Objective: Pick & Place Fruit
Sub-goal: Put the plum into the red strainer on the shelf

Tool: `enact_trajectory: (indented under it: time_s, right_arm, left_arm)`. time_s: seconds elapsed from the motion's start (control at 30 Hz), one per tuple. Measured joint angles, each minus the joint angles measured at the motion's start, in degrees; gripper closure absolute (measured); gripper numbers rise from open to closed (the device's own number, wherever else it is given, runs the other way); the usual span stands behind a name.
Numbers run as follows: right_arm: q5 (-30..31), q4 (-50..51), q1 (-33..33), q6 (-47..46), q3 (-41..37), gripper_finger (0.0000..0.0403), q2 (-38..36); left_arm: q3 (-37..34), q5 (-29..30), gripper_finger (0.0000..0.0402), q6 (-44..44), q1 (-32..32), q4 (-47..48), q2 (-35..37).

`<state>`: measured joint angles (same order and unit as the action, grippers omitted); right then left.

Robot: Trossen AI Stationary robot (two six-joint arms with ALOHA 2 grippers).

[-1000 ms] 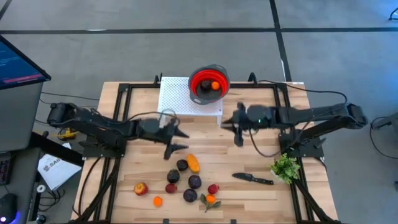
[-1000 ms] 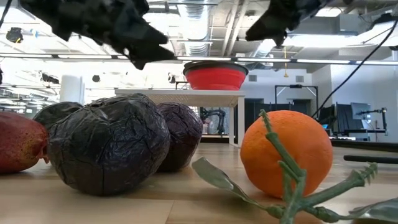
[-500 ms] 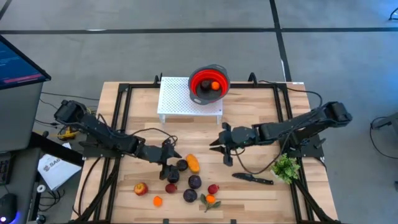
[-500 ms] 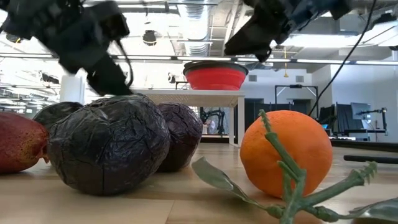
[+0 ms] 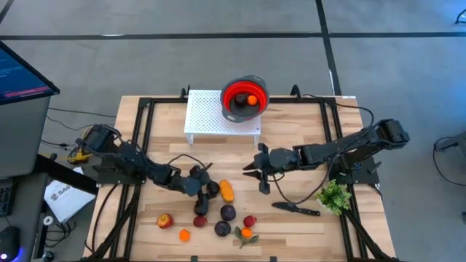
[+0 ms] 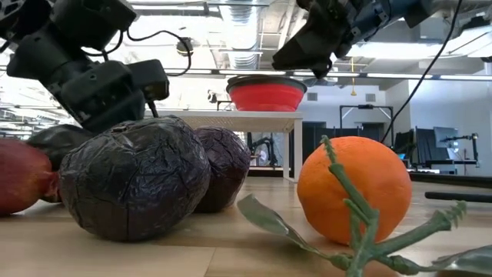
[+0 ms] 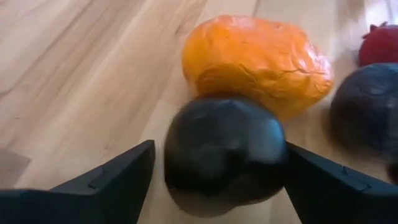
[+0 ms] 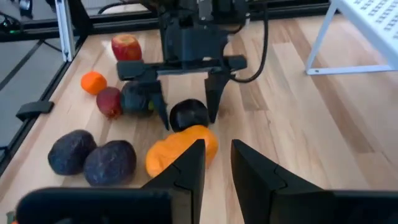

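Several fruit lie near the table's front: dark purple, red and orange pieces, an elongated orange one [image 5: 226, 191], a red-yellow one [image 5: 165, 220] and an orange with green leaves [image 5: 245, 233]. My left gripper [image 5: 207, 185] is open and low at the table. Its fingers stand on either side of a dark purple fruit [image 7: 224, 149], which rests on the wood against the elongated orange fruit [image 7: 255, 62]. My right gripper [image 5: 247, 169] hovers right of the group, empty, with a narrow gap between its fingers [image 8: 217, 146]. A small orange fruit [image 5: 252, 100] lies in the red bowl [image 5: 237, 94]. My left gripper comes at the dark purple fruit slanting down, from the table's left, one finger on each side [image 7: 298, 168]. I cannot tell whether either finger touches it. The fruit rests on the table.
The red bowl stands on a white perforated stand [image 5: 211, 116] at the back middle. A black knife [image 5: 295, 209] and a green leafy bunch [image 5: 335, 195] lie at the right front. Black frame rails run along both table sides.
My left gripper has gone toward the near edge and down to the table, coming round the dark purple fruit. My right gripper has gone from beside the white stand toward the near edge and a little left, then held still.
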<state>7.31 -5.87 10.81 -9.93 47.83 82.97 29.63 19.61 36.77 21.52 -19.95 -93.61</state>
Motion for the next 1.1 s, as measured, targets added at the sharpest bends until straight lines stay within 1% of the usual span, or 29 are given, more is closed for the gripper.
enact_trajectory:
  time_s: [0.17, 0.3, 0.33, 0.43, 0.53, 0.6, 0.67, 0.77, 0.83, 0.93, 1.03, 1.1]
  right_arm:
    - [0.0, 0.5, 0.0, 0.0, 0.0, 0.0331, -0.1]
    - [0.1, 3.4, 0.0, 0.4, 0.0, 0.0331, -0.1]
    - [0.1, 4.7, 0.0, 0.7, 0.0, 0.0331, -0.3]
    - [0.1, 8.5, -0.2, 0.9, 0.0, 0.0331, -1.3]
    - [1.1, 13.2, -0.6, 0.9, 0.0, 0.0331, -2.5]
    - [3.8, 15.2, -0.8, 0.9, 0.0, 0.0331, -3.0]
    - [6.8, 16.8, -0.8, 0.9, 0.0, 0.0331, -3.1]
    - [10.0, 17.4, -1.2, 0.9, 0.0, 0.0331, -3.1]
    - [10.8, 17.5, -1.5, 1.0, 0.0, 0.0331, -3.0]
    - [11.0, 17.5, -2.4, 1.3, 0.0, 0.0331, -3.0]
    - [11.0, 17.9, -3.2, 1.3, 0.0, 0.0331, -3.0]
    - [11.0, 18.1, -3.8, 1.3, 0.0, 0.0331, -3.0]
  left_arm:
    - [0.0, 1.7, 0.012, 0.2, 0.0, -0.6, -0.7]
    - [0.0, 1.7, 0.0161, -0.3, 0.0, -0.7, 1.6]
    - [0.0, 1.6, 0.0168, -0.4, 0.0, -0.4, 2.8]
    - [0.1, 1.6, 0.0169, -0.8, -1.1, -0.5, 8.5]
    - [0.6, 1.8, 0.0159, -4.5, -3.8, -0.5, 16.3]
    - [1.7, 2.0, 0.0152, -9.8, -6.4, -0.3, 21.2]
    - [4.2, 1.7, 0.0152, -16.1, -9.7, -0.4, 24.6]
    - [9.7, -0.2, 0.0159, -26.9, -16.2, 2.0, 27.0]
    - [13.9, -2.6, 0.0163, -32.7, -21.1, 3.4, 26.6]
    - [20.4, -6.5, 0.0161, -38.8, -28.2, 5.1, 23.6]
    - [25.8, -9.7, 0.0153, -42.2, -34.6, 6.2, 18.9]
    - [29.3, -11.7, 0.0151, -42.4, -38.4, 7.7, 15.5]
